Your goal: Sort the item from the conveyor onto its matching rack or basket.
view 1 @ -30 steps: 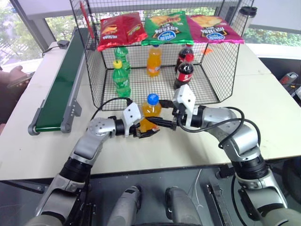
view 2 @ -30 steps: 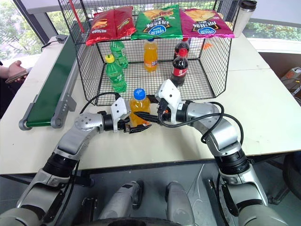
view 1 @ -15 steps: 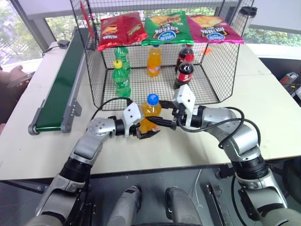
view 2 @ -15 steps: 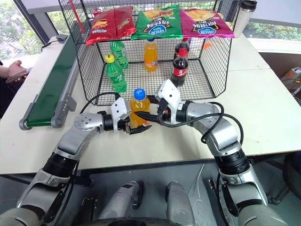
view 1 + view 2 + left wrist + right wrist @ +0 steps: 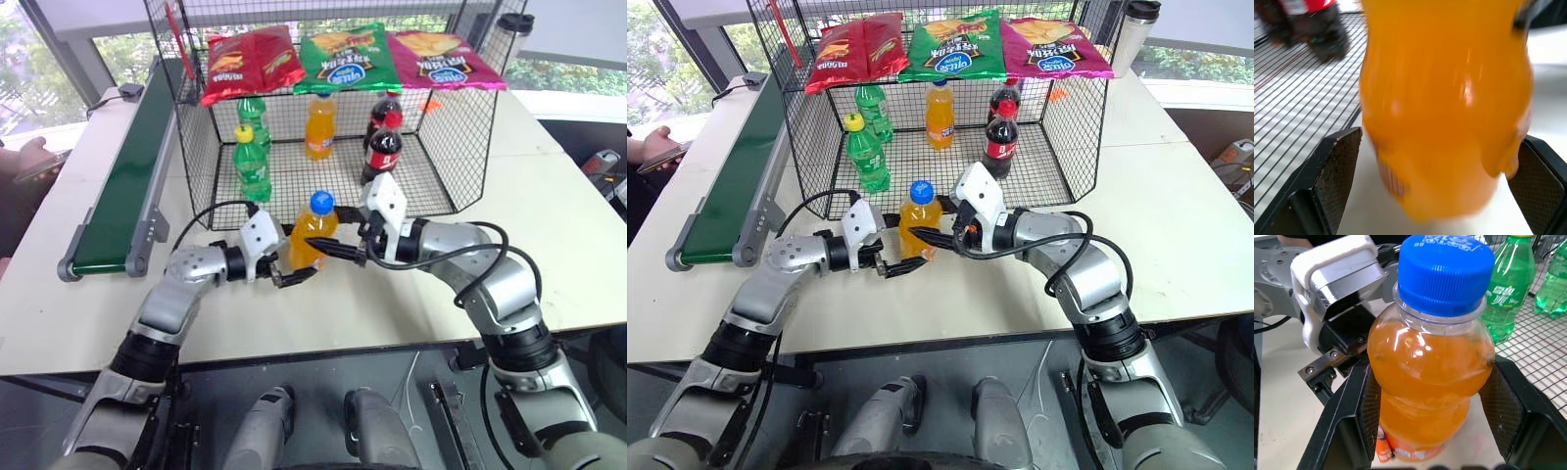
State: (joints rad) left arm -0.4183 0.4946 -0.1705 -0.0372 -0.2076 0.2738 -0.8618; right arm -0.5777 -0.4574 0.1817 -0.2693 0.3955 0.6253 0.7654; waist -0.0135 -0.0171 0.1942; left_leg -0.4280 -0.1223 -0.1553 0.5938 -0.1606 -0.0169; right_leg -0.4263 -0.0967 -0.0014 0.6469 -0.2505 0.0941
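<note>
Bottle (image 5: 312, 236) sits just before the cage (image 5: 446, 147); I read my right hand (image 5: 345, 254) clamped on it, left hand (image 5: 294, 277) spread apart beside it.

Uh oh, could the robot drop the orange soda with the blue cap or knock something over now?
Maybe. Only the right end effector grips the orange soda bottle now; the left end effector has opened beside it, so a loose grip could let it slip or tip. The bottle leans a little already. Going into the black wire cage, it could bump the cola bottles just inside the opening and topple them.
</note>
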